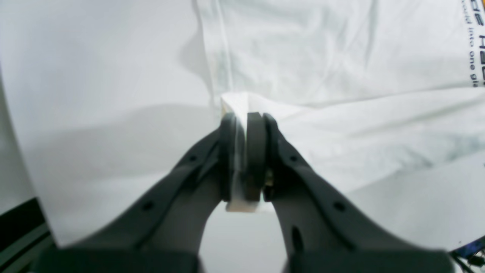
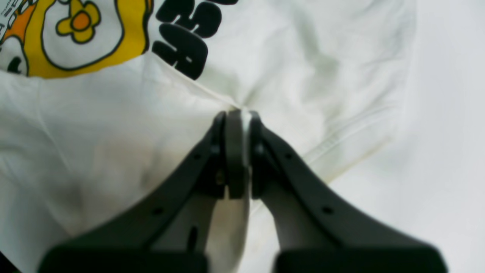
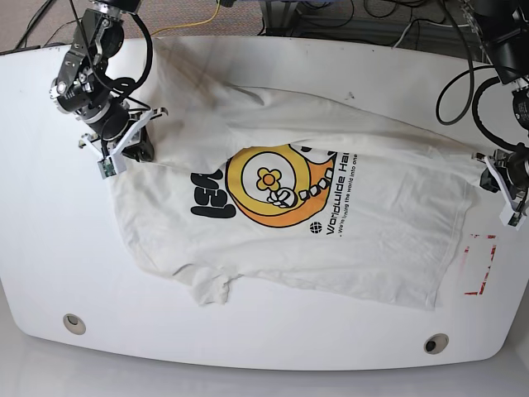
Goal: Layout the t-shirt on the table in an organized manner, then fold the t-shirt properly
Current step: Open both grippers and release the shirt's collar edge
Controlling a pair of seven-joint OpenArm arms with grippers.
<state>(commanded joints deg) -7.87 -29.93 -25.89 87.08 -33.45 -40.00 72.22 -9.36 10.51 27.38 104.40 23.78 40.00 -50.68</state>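
The off-white t-shirt lies spread across the white table, flower graphic up, with wrinkles and one sleeve bunched near the front. At the shirt's left end in the base view, my right gripper is shut on a pinch of cloth. The right wrist view shows that gripper clamped on fabric beside the black lettering. My left gripper holds the shirt's far right edge. In the left wrist view the gripper is shut on a folded bit of the t-shirt.
Two grey grommet holes sit near the table's front edge. A red-outlined tape mark lies right of the shirt. Cables run behind the back edge. Bare tabletop shows beside the shirt.
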